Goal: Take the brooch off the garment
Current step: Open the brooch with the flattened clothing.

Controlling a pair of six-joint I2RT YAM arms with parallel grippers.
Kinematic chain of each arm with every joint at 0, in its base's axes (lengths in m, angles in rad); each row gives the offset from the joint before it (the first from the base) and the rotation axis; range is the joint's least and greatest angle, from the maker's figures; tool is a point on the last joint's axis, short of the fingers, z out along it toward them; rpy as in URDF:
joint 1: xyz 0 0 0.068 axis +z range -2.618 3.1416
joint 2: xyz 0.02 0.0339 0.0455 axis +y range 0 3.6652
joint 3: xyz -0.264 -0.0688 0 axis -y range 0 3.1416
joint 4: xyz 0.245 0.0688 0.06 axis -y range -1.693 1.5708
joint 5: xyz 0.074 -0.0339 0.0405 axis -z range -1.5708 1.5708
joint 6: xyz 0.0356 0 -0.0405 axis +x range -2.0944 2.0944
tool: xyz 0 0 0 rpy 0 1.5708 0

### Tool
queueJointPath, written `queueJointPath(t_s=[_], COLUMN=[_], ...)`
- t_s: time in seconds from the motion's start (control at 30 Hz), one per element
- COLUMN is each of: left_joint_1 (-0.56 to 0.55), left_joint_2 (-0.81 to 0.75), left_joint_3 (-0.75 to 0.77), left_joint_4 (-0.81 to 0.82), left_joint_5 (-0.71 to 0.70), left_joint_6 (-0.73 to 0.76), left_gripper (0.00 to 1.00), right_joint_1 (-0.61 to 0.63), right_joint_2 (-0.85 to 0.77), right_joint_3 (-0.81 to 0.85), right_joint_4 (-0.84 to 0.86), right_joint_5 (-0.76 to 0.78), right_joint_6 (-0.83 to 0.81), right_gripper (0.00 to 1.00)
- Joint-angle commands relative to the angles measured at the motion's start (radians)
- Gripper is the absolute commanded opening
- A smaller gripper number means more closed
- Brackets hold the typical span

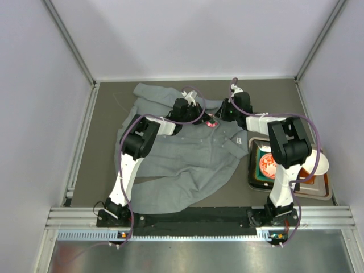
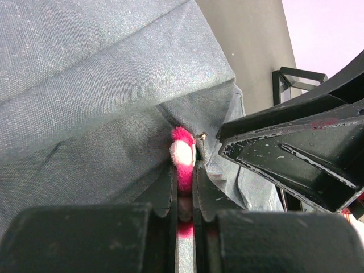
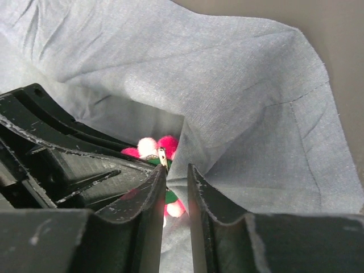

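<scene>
Grey woven-cloth shirt (image 2: 85, 85), matt, finely textured; pink flower-shaped brooch (image 2: 183, 149), fuzzy plush; right gripper (image 3: 176, 175), scuffed black plastic.

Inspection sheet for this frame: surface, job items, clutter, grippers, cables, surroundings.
Surface: dark table, bare around the shirt.
Job's things: grey garment spread out and rumpled; pink brooch against its fabric, between the two grippers.
Clutter: tray at the right, holding a white bowl and a red-orange round item.
Grippers: left gripper shut on the brooch; right gripper right beside it, jaws slightly parted with nothing clamped.
Cables: purple cables run along both arms.
Surroundings: white walls, metal frame rail.
</scene>
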Motion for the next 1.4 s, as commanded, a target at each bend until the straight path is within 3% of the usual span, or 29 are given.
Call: queueJointPath(t_s=[0.0,0.07,0.23,0.4,0.8,1.37], left_joint_1=[-0.007,-0.008,-0.008,-0.006,-0.008,-0.008], left_joint_2=[0.052,0.047,0.047,0.045,0.05,0.047], left_joint_3=[0.013,0.01,0.003,0.003,0.005,0.002], left_joint_4=[-0.032,-0.029,-0.021,-0.018,-0.015,-0.018], left_joint_5=[0.004,0.004,0.002,0.005,0.01,0.01], left_joint_6=[0.016,0.018,0.018,0.015,0.01,0.013], left_gripper=[0.0,0.0,0.0,0.0,0.0,0.0], right_joint_1=[-0.006,-0.006,-0.008,-0.008,-0.008,-0.009], right_joint_2=[-0.021,-0.011,0.017,0.029,0.039,0.063], right_joint_3=[0.01,0.02,0.031,0.037,0.067,0.099], right_joint_4=[0.067,0.057,0.064,0.067,0.067,0.032], right_joint_5=[-0.054,-0.059,-0.074,-0.074,-0.051,-0.03], right_joint_6=[0.02,0.026,0.04,0.042,0.04,0.032], right_gripper=[0.19,0.09,0.04,0.04,0.15,0.13])
